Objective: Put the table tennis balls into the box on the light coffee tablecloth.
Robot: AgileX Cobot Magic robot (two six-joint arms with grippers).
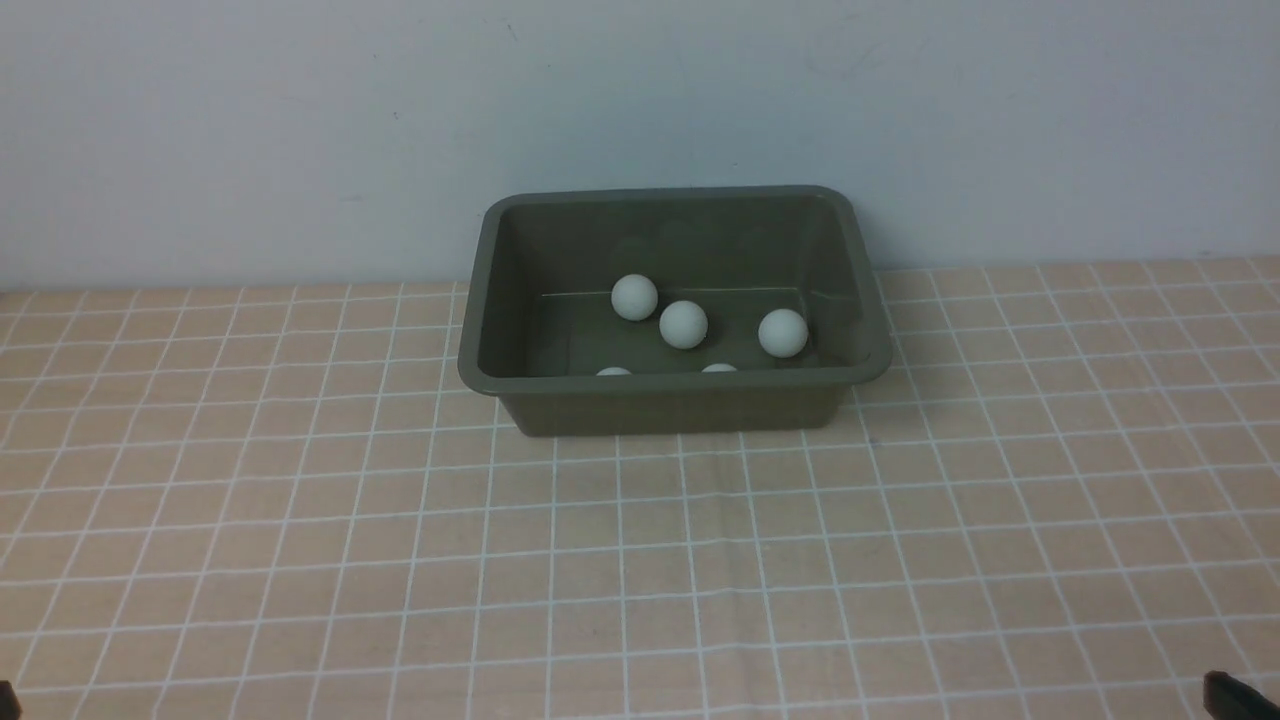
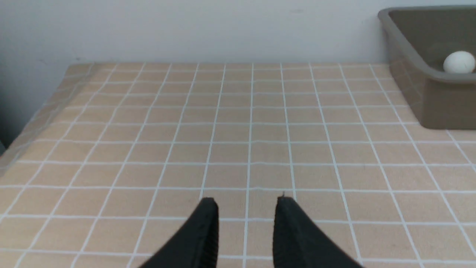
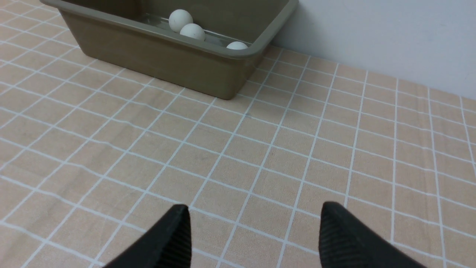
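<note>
**Front view says we're basically done — all five in the tub**

Front view first: we count five table tennis balls inside the box (image 1: 675, 400). Three sit in plain sight on its floor — one toward the left-back (image 1: 634, 297), one in the middle (image 1: 683, 324), one to the right (image 1: 782, 333) — and two more peek over the near wall as little white caps (image 1: 614, 372) (image 1: 718, 368). The box stands near the back wall on the light coffee tablecloth (image 1: 300, 560), and we can't spot a single ball on the cloth in any cam, tho the cams don't cover every corner.

Grippers, fwiw:
- left gripper (image 2: 247, 208): jaws apart but fairly narrow, nothing between them, just checked cloth. It hangs over bare cloth well apart from the box (image 2: 420, 96); one ball (image 2: 459, 62) shows over the rim from there.
- right gripper (image 3: 254, 219): jaws spread wide, also empty, over the cloth on the other side, some way from the box (image 3: 156, 59). Three balls visible past the rim in that cam.

In the front view both arms barely show — only dark tips at the bottom corners, so they look pulled back toward our side.

Our read: the placing part looks finished, nothing left to pick up as far as we can see. Remaining work, imo, is at most parking the arms.
</note>
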